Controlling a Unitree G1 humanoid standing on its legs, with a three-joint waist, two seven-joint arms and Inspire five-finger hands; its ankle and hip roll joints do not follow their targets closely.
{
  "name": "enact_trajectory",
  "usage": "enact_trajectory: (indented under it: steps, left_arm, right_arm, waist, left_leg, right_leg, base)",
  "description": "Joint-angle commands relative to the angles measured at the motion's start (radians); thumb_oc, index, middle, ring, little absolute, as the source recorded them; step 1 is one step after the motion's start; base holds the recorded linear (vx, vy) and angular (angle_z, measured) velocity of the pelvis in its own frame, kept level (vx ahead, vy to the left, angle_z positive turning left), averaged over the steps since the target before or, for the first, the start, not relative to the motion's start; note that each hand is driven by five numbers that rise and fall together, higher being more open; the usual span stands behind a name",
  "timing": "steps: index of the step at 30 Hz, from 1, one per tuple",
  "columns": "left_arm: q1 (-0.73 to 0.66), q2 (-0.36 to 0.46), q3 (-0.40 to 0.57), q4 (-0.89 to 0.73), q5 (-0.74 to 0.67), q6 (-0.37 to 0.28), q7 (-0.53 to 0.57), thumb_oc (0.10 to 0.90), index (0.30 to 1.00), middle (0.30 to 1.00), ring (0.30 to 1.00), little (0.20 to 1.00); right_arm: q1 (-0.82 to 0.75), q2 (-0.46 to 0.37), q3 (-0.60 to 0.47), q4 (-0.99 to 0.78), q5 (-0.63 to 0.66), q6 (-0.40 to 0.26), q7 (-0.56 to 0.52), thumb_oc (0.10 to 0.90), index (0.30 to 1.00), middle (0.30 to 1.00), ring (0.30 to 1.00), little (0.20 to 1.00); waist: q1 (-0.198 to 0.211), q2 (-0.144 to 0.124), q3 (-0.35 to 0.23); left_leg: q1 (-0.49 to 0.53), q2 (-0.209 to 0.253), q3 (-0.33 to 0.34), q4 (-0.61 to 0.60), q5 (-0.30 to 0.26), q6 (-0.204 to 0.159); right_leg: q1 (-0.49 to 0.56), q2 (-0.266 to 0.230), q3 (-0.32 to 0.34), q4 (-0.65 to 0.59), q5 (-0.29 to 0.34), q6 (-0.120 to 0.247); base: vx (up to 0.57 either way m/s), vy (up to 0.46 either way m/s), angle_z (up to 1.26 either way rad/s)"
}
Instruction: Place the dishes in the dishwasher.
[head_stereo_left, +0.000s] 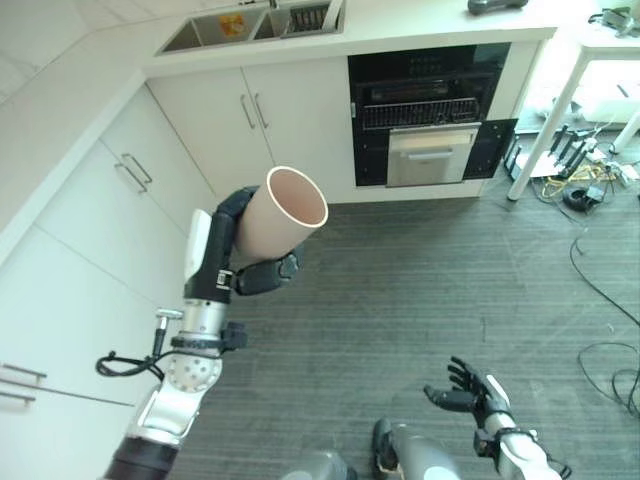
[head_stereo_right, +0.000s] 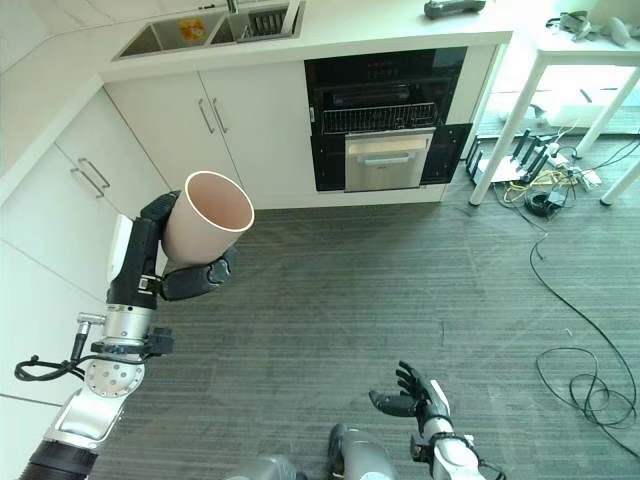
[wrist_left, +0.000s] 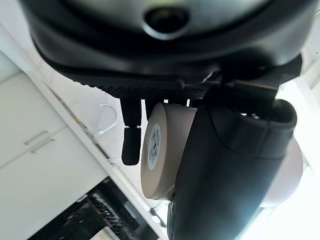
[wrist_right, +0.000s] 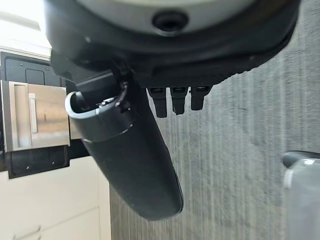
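Observation:
A pale pink cup (head_stereo_left: 285, 220) is held up in front of the white cabinets, its open mouth tilted up and to the right. My left hand (head_stereo_left: 238, 255) is shut round its lower body, thumb on one side and fingers on the other. The left wrist view shows the cup's base (wrist_left: 165, 150) with a sticker, pressed between thumb and fingers (wrist_left: 131, 142). My right hand (head_stereo_left: 472, 392) hangs low at the right over the floor, fingers spread and holding nothing. The shut dishwasher (head_stereo_left: 430, 125) stands across the room.
White cabinets (head_stereo_left: 120, 190) run along the left and back walls under a counter with a sink (head_stereo_left: 250, 25). Grey carpet floor (head_stereo_left: 420, 290) spreads between me and the dishwasher. A white table leg (head_stereo_left: 545, 110) and a tangle of cables (head_stereo_left: 585, 180) lie at the far right.

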Motion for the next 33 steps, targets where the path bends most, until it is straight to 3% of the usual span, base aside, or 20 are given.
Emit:
enact_trajectory:
  steps: [1, 3, 5, 7, 10, 11, 12, 13, 14, 16, 18, 19, 21, 23, 25, 27, 29, 30, 31, 33]
  left_arm:
    - [-0.103, 0.034, 0.111, -0.115, -0.001, -0.092, 0.047, 0.400, 0.300, 0.300, 0.300, 0.300]
    - [-0.089, 0.032, 0.124, -0.122, 0.013, -0.083, 0.042, 0.400, 0.300, 0.300, 0.300, 0.300]
    - [-0.073, 0.031, 0.143, -0.128, 0.014, -0.090, 0.027, 0.400, 0.300, 0.300, 0.300, 0.300]
    - [-0.053, 0.026, 0.162, -0.127, 0.016, -0.114, 0.017, 0.400, 0.300, 0.300, 0.300, 0.300]
    - [-0.003, 0.015, 0.204, -0.145, 0.006, -0.147, -0.029, 0.400, 0.300, 0.300, 0.300, 0.300]
    - [-0.001, 0.015, 0.207, -0.150, 0.007, -0.145, -0.039, 0.400, 0.300, 0.300, 0.300, 0.300]
    - [-0.004, 0.020, 0.205, -0.154, 0.008, -0.144, -0.049, 0.400, 0.300, 0.300, 0.300, 0.300]
    - [-0.014, 0.031, 0.199, -0.152, 0.003, -0.140, -0.051, 0.400, 0.300, 0.300, 0.300, 0.300]
    - [-0.020, 0.034, 0.196, -0.152, 0.001, -0.136, -0.051, 0.400, 0.300, 0.300, 0.300, 0.300]
    - [-0.054, 0.056, 0.174, -0.146, -0.002, -0.097, -0.044, 0.400, 0.300, 0.300, 0.300, 0.300]
    - [-0.077, 0.067, 0.156, -0.139, 0.008, -0.070, -0.023, 0.400, 0.300, 0.300, 0.300, 0.300]
    - [-0.108, 0.088, 0.147, -0.134, 0.002, -0.055, -0.013, 0.400, 0.300, 0.300, 0.300, 0.300]
    - [-0.134, 0.109, 0.146, -0.129, -0.001, -0.039, -0.003, 0.400, 0.300, 0.300, 0.300, 0.300]
    - [-0.145, 0.127, 0.142, -0.128, -0.004, -0.020, 0.017, 0.400, 0.300, 0.300, 0.300, 0.300]
    - [-0.144, 0.139, 0.139, -0.120, -0.002, -0.018, 0.042, 0.400, 0.300, 0.300, 0.300, 0.300]
    - [-0.117, 0.132, 0.148, -0.115, 0.008, -0.017, 0.069, 0.400, 0.300, 0.300, 0.300, 0.300]
    - [-0.069, 0.102, 0.172, -0.156, 0.030, -0.009, 0.091, 0.400, 0.300, 0.300, 0.300, 0.300]
    - [-0.066, 0.096, 0.175, -0.167, 0.035, -0.007, 0.090, 0.400, 0.300, 0.300, 0.300, 0.300]
    - [-0.081, 0.088, 0.176, -0.180, 0.028, -0.007, 0.069, 0.400, 0.300, 0.300, 0.300, 0.300]
    - [-0.108, 0.085, 0.164, -0.180, 0.006, -0.013, 0.040, 0.400, 0.300, 0.300, 0.300, 0.300]
  right_arm:
    - [-0.011, -0.040, 0.017, -0.032, -0.005, -0.095, 0.007, 0.800, 0.900, 0.900, 0.900, 0.900]
    - [-0.017, -0.029, 0.031, -0.011, 0.005, -0.098, -0.003, 0.800, 0.900, 0.900, 0.900, 0.900]
    - [-0.023, -0.023, 0.036, 0.000, 0.002, -0.098, -0.008, 0.800, 0.900, 0.900, 0.900, 0.900]
    - [-0.026, -0.020, 0.033, -0.006, -0.005, -0.088, -0.014, 0.800, 0.900, 0.900, 0.900, 0.900]
    - [-0.030, -0.010, 0.015, -0.011, 0.003, -0.048, -0.023, 0.800, 0.900, 0.900, 0.900, 0.900]
    - [-0.025, -0.006, 0.009, -0.012, 0.000, -0.044, -0.021, 0.800, 0.900, 0.900, 0.900, 0.900]
    - [-0.017, 0.005, 0.003, -0.012, -0.013, -0.041, -0.019, 0.800, 0.900, 0.900, 0.900, 0.900]
    - [-0.008, 0.017, 0.005, -0.013, -0.028, -0.046, -0.023, 0.800, 0.900, 0.900, 0.900, 0.900]
    - [-0.007, 0.021, 0.006, -0.012, -0.032, -0.048, -0.024, 0.800, 0.900, 0.900, 0.900, 0.900]
    - [0.004, 0.040, 0.020, -0.004, -0.044, -0.060, -0.030, 0.800, 0.900, 0.900, 0.900, 0.900]
    - [0.000, 0.048, 0.028, 0.013, -0.064, -0.081, -0.017, 0.800, 0.900, 0.900, 0.900, 0.900]
    - [-0.005, 0.040, 0.036, 0.016, -0.070, -0.096, -0.008, 0.800, 0.900, 0.900, 0.900, 0.900]
    - [-0.018, 0.029, 0.039, 0.033, -0.059, -0.106, 0.012, 0.800, 0.900, 0.900, 0.900, 0.900]
    - [-0.035, 0.025, 0.039, 0.048, -0.069, -0.104, 0.034, 0.800, 0.900, 0.900, 0.900, 0.900]
    - [-0.048, 0.023, 0.043, 0.050, -0.077, -0.093, 0.048, 0.800, 0.900, 0.900, 0.900, 0.900]
    - [-0.059, 0.013, 0.058, 0.038, -0.101, -0.056, 0.070, 0.800, 0.900, 0.900, 0.900, 0.900]
    - [-0.052, -0.003, 0.080, -0.012, -0.111, -0.024, 0.074, 0.800, 0.900, 0.900, 0.900, 0.900]
    - [-0.051, -0.005, 0.086, -0.014, -0.115, -0.026, 0.070, 0.800, 0.900, 0.900, 0.900, 0.900]
    - [-0.049, -0.007, 0.088, 0.001, -0.094, -0.043, 0.053, 0.800, 0.900, 0.900, 0.900, 0.900]
    - [-0.042, -0.006, 0.076, 0.031, -0.069, -0.071, 0.031, 0.800, 0.900, 0.900, 0.900, 0.900]
  waist:
    - [-0.017, -0.015, -0.057]
    - [0.006, 0.008, -0.057]
    - [0.024, 0.016, -0.065]
    - [0.032, 0.018, -0.075]
    - [0.056, 0.009, -0.100]
    - [0.059, 0.006, -0.108]
    - [0.058, 0.003, -0.118]
    - [0.049, 0.005, -0.118]
    - [0.046, 0.007, -0.119]
    - [0.029, 0.012, -0.115]
    - [0.021, 0.025, -0.114]
    - [0.007, 0.034, -0.101]
    - [-0.007, 0.038, -0.089]
    - [-0.013, 0.021, -0.081]
    - [-0.015, 0.015, -0.083]
    - [-0.005, 0.004, -0.098]
    - [0.004, -0.005, -0.109]
    - [0.006, -0.011, -0.106]
    - [0.006, -0.025, -0.095]
    - [-0.007, -0.026, -0.087]
  left_leg:
    - [0.101, 0.008, -0.043, -0.521, 0.056, -0.009]
    - [-0.050, 0.031, -0.091, -0.521, 0.096, -0.049]
    - [-0.122, 0.043, -0.092, -0.521, 0.135, -0.061]
    - [-0.125, 0.048, -0.067, -0.521, 0.133, -0.051]
    - [-0.081, 0.008, -0.080, -0.521, 0.083, -0.010]
    - [-0.068, 0.000, -0.081, -0.521, 0.068, 0.003]
    - [-0.042, -0.011, -0.085, -0.521, 0.040, 0.027]
    - [-0.013, -0.029, -0.103, -0.521, 0.017, 0.057]
    - [-0.011, -0.036, -0.110, -0.521, 0.014, 0.067]
    - [0.040, -0.064, -0.146, -0.521, -0.016, 0.108]
    - [0.076, -0.055, -0.143, -0.521, -0.031, 0.114]
    - [0.111, -0.032, -0.138, -0.521, -0.054, 0.111]
    - [0.142, 0.000, -0.138, -0.521, -0.077, 0.100]
    - [0.171, 0.007, -0.140, -0.521, -0.107, 0.090]
    - [0.188, 0.026, -0.149, -0.521, -0.128, 0.079]
    - [0.209, 0.071, -0.138, -0.521, -0.133, 0.043]
    - [0.223, 0.141, -0.108, -0.521, -0.112, 0.012]
    - [0.216, 0.162, -0.087, -0.521, -0.090, 0.008]
    - [0.199, 0.196, -0.038, -0.521, -0.025, 0.003]
    - [0.203, 0.220, 0.033, -0.519, -0.003, -0.009]
  right_leg:
    - [0.085, -0.017, 0.015, -0.078, -0.047, 0.173]
    - [0.122, 0.015, 0.025, -0.078, -0.077, 0.172]
    - [0.142, 0.021, 0.020, -0.078, -0.096, 0.169]
    - [0.157, 0.012, 0.009, -0.078, -0.108, 0.175]
    - [0.233, -0.006, 0.001, -0.078, -0.151, 0.192]
    - [0.253, -0.011, -0.012, -0.078, -0.142, 0.199]
    - [0.287, -0.016, -0.035, -0.073, -0.079, 0.221]
    - [0.238, -0.034, -0.042, 0.097, -0.014, 0.250]
    - [0.205, -0.039, -0.036, 0.162, 0.005, 0.258]
    - [0.061, -0.059, -0.024, 0.410, 0.093, 0.294]
    - [-0.018, -0.089, -0.050, 0.371, 0.062, 0.279]
    - [-0.022, -0.106, -0.048, 0.175, 0.043, 0.267]
    - [-0.022, -0.135, -0.013, -0.055, 0.093, 0.276]
    - [-0.065, -0.177, 0.060, -0.078, 0.113, 0.306]
    - [-0.078, -0.180, 0.107, -0.078, 0.109, 0.323]
    - [-0.056, -0.179, 0.074, -0.078, 0.071, 0.323]
    - [-0.022, -0.158, 0.015, -0.078, 0.027, 0.284]
    - [-0.005, -0.155, -0.002, -0.078, 0.010, 0.266]
    - [0.029, -0.143, -0.032, -0.078, -0.016, 0.234]
    - [0.064, -0.136, -0.070, -0.078, -0.038, 0.220]
  base:
    - [0.45, 0.054, -0.36]
    - [0.40, 0.060, -0.38]
    - [0.34, 0.073, -0.75]
    - [0.35, 0.143, -1.00]
    - [0.40, 0.150, -1.05]
    - [0.41, 0.110, -0.76]
    - [0.36, 0.134, -0.39]
    - [0.29, 0.133, 0.00]
    - [0.22, 0.120, 0.28]
    - [0.25, 0.050, 0.32]
    - [0.29, -0.131, -0.13]
    - [0.33, -0.322, -0.16]
    - [0.34, -0.402, 0.01]
    - [0.34, -0.424, 0.37]
    - [0.35, -0.456, 0.14]
    - [0.46, -0.617, 0.29]
    - [0.42, -0.635, 0.21]
    - [0.26, -0.611, 0.05]
    - [0.21, -0.569, 0.17]
    - [0.23, -0.465, 0.58]
